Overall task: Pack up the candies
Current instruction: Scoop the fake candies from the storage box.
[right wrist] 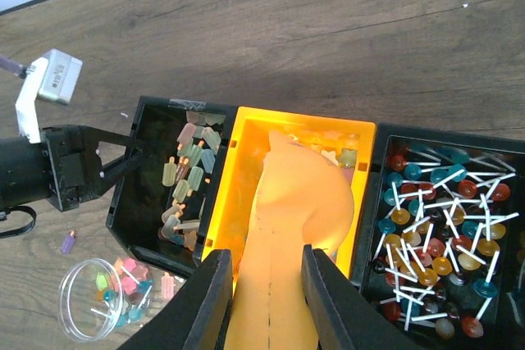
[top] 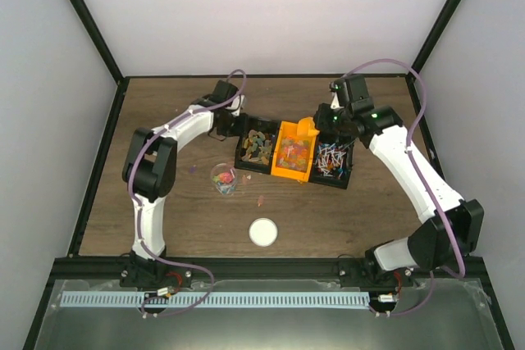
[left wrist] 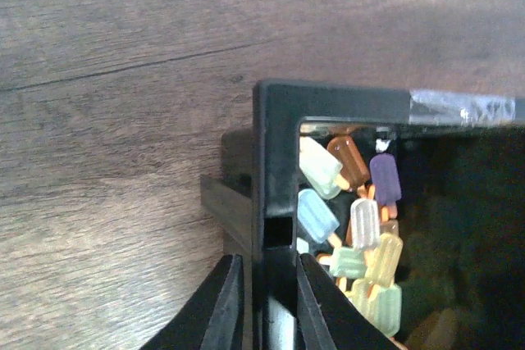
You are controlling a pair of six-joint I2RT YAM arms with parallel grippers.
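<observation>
While my right pincer (right wrist: 262, 288) grips the orange scoop (right wrist: 302, 202) above the yellow bin (right wrist: 303, 125), my left pincer (left wrist: 267, 301) clamps the black bin (left wrist: 275, 161) by its wall near its far left corner. Popsicle-shaped candies (left wrist: 354, 227) fill it, lollipops (right wrist: 435, 227) fill the right bin, and more sit in a clear cup (top: 223, 179) on the bench (top: 344, 219).

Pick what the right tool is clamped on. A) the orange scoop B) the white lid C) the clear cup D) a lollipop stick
A: the right tool is shut on the handle of the orange scoop, whose bowl hangs above the yellow bin.
</observation>
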